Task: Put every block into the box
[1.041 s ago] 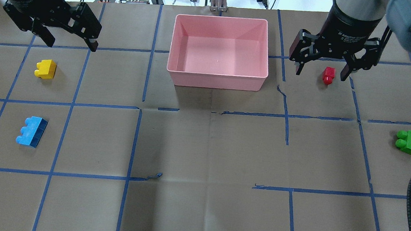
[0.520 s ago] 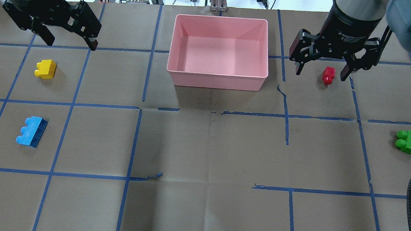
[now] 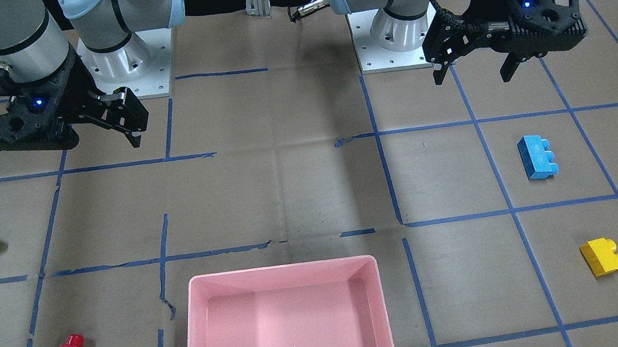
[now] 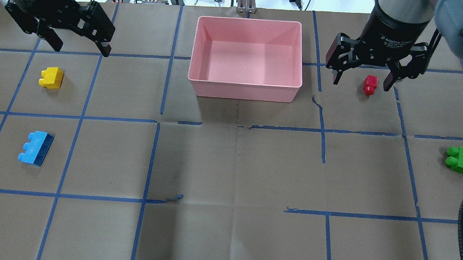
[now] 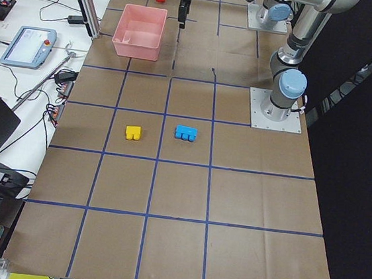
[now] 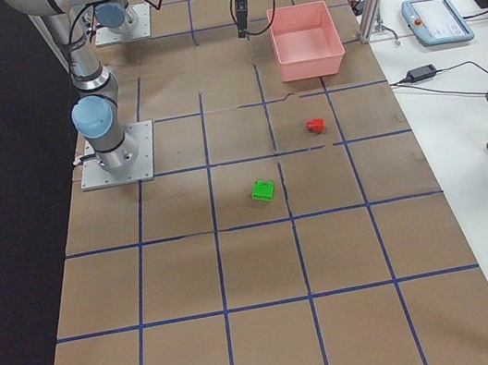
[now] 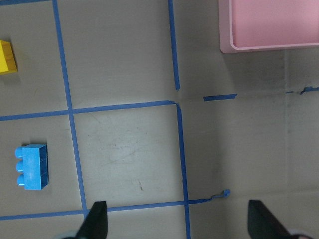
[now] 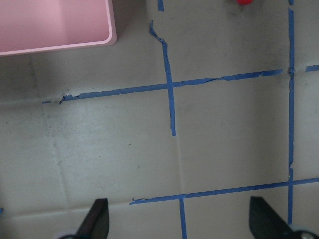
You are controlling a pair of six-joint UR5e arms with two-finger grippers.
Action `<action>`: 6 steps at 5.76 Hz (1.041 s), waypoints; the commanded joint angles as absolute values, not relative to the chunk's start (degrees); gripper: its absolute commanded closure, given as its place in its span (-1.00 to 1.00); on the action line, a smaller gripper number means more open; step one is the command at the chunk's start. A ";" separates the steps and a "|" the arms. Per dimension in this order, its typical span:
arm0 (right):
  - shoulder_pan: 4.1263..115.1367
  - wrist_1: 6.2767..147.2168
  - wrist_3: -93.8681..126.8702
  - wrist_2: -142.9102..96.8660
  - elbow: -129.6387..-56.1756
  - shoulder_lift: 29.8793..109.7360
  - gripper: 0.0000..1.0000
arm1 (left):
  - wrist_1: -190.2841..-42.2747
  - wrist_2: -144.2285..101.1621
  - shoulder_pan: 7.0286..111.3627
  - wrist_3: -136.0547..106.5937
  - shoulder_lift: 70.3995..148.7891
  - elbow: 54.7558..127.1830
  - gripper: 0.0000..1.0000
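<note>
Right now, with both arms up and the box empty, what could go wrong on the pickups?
1. The red block is tiny and lies on its side, stud pointing sideways. Closing jaws could roll it or squirt it out.
2. The blue block sits slightly skewed to the tape grid. Unaligned jaws may twist it instead of gripping it.
3. The box looks unfixed on the paper. A low carry might clip its wall and shove it.

Overhead and front-facing cameras look steeply down from opposite sides, sharing the box; two end cameras stand far back, wrist cameras look straight down, nearer.
</note>
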State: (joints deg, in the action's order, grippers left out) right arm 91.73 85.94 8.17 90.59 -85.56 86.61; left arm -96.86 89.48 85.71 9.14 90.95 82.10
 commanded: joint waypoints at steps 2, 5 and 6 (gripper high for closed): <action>88.19 86.39 8.00 90.79 -84.99 86.40 -1.00 | -96.77 89.47 85.78 9.23 90.79 82.62 -0.99; 67.47 87.27 -2.63 90.62 -84.47 83.16 -1.00 | -97.20 89.99 84.82 9.75 89.92 83.49 -0.99; 61.50 88.84 -3.68 91.57 -84.29 81.14 -1.00 | -96.95 90.00 80.38 10.02 90.52 84.71 -0.99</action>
